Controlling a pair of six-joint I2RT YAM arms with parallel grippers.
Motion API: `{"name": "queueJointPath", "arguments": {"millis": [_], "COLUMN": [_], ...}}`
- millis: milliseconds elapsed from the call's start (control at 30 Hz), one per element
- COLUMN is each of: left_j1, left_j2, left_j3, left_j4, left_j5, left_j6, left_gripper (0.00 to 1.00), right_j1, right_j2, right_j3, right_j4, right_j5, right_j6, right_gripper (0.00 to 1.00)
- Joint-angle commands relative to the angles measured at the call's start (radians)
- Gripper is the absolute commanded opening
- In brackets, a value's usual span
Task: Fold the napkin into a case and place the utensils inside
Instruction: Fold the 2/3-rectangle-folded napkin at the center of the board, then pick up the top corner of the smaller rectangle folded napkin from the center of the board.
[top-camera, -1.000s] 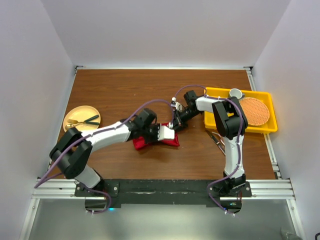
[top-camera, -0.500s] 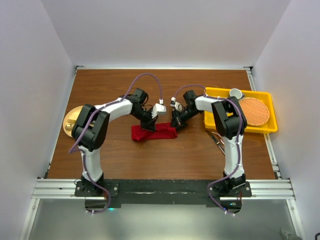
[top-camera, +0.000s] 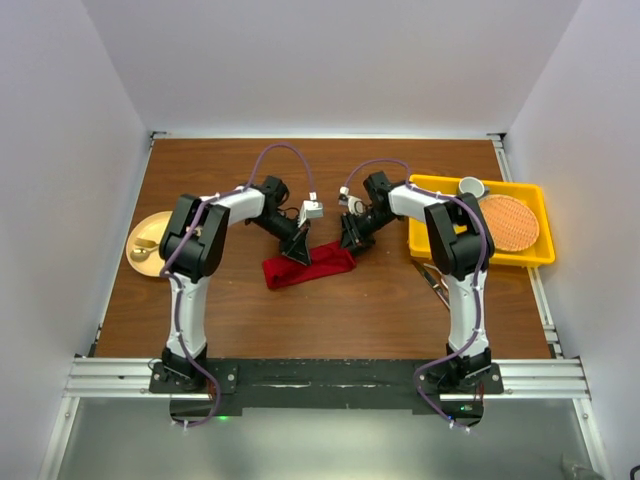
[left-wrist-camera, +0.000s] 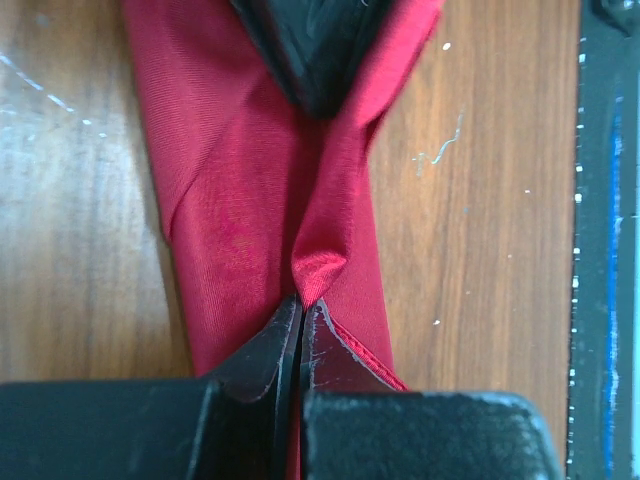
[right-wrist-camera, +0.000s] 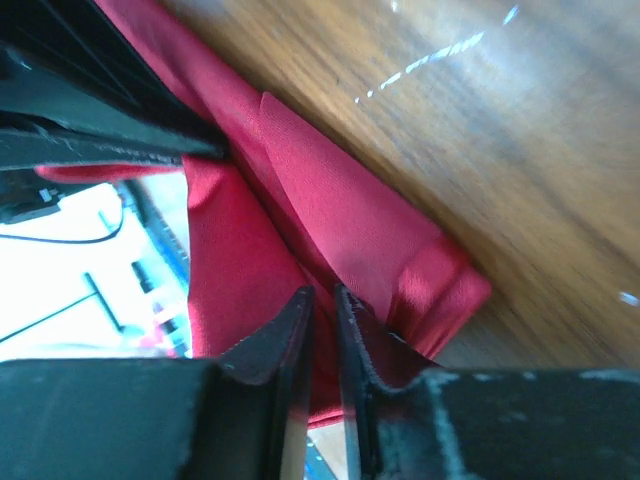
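One smooth deep-red napkin (top-camera: 318, 266), folded into a narrow strip on the wood-grain table (top-camera: 220, 180). Jaws of the left gripper (left-wrist-camera: 301, 305) clamp a raised fabric ridge; those of the right gripper (right-wrist-camera: 323, 295) stand slightly apart.

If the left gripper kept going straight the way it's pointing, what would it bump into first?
The left gripper is shut on a fold of the napkin, so more red cloth comes first. Just beyond, the right gripper sits in its line, though its height is unclear.
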Motion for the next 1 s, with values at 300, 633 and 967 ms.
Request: {"name": "queueJointPath", "arguments": {"millis": [300, 633, 967], "left_j1": [0.013, 0.041, 0.05], "left_j2": [0.096, 0.16, 0.176], "left_j3": [0.037, 0.097, 0.106], "left_j4": [-0.078, -0.117, -0.126], "left_j5": [-0.015, 0.002, -0.012], "left_j6": [0.022, 0.016, 0.025], "left_gripper": [0.0, 0.0, 0.0], "right_j1": [-0.054, -0.025, 0.015], "right_j2": [-0.076, -0.076, -0.073], "right_j3": [0.217, 0.17, 0.15], "right_j4": [-0.171, -0.172, -0.166], "right_j5": [0.04, -0.066, -0.067], "right_j6": [-0.242, -0.452, -0.553], "right_gripper": [0.53, 0.68, 0.61]}}
